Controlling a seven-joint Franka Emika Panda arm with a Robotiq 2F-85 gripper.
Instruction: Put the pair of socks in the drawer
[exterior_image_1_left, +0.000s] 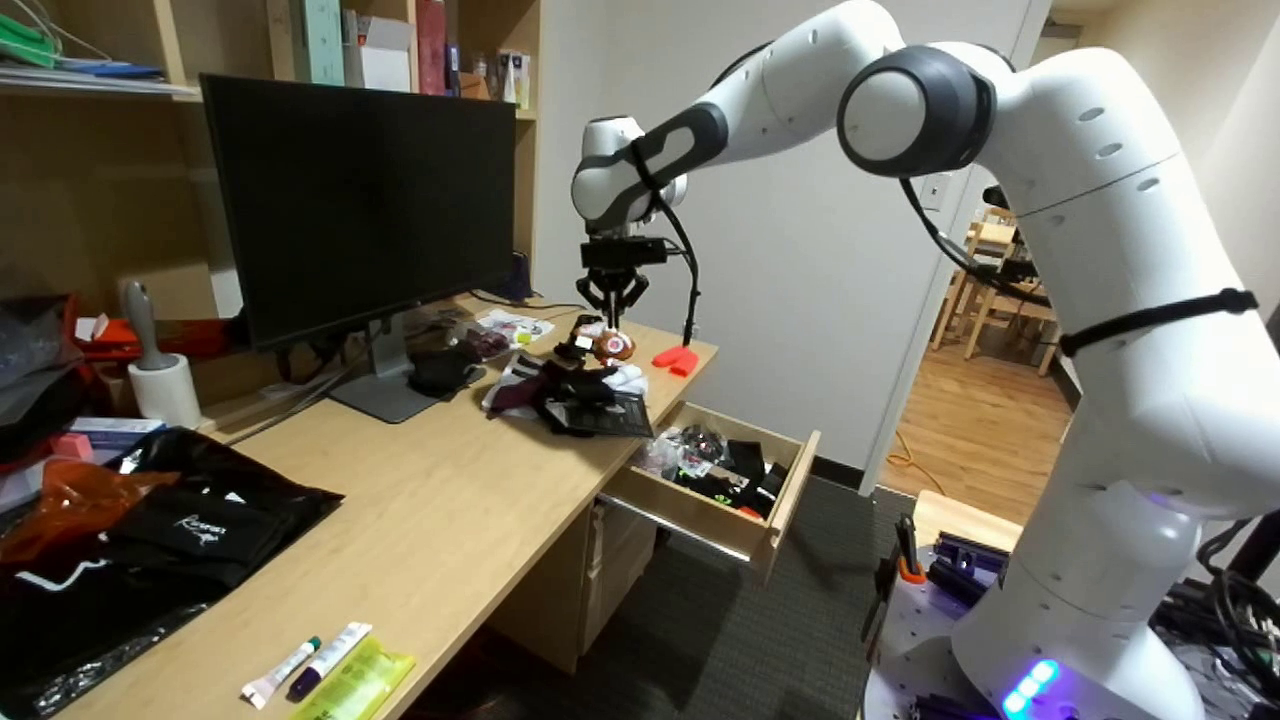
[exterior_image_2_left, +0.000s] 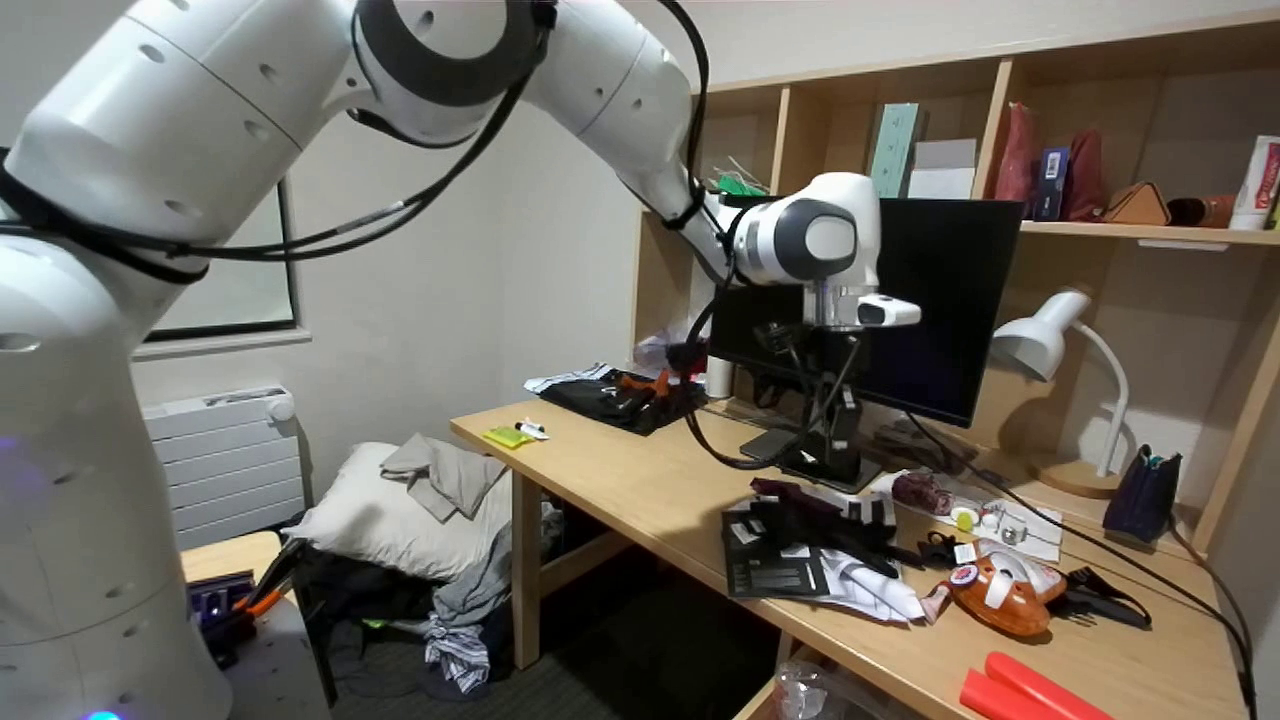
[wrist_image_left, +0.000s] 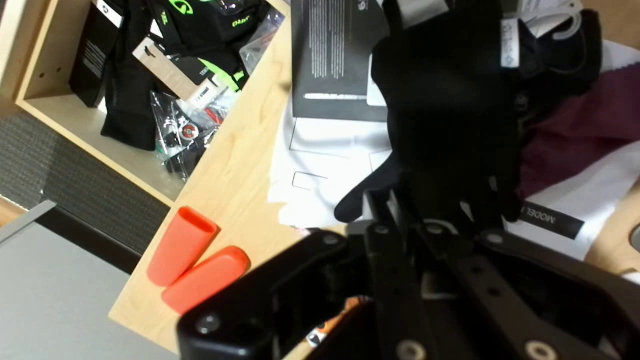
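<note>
The drawer is pulled open below the desk edge. In the wrist view the drawer holds black fabric items with green marks, tags and clear plastic bags. I cannot make out for certain which bundle is the pair of socks. A heap of dark cloth with packaging lies on the desk above the drawer; black cloth from it fills the middle of the wrist view. My gripper points down above the desk's end. Its fingertips are together, with nothing visibly held; the dark background hides details there.
An orange animal-faced object lies under my gripper. Two red sleeves lie at the desk's end. A monitor, a dark lump and a lamp stand behind. A black bag lies at the desk's far end.
</note>
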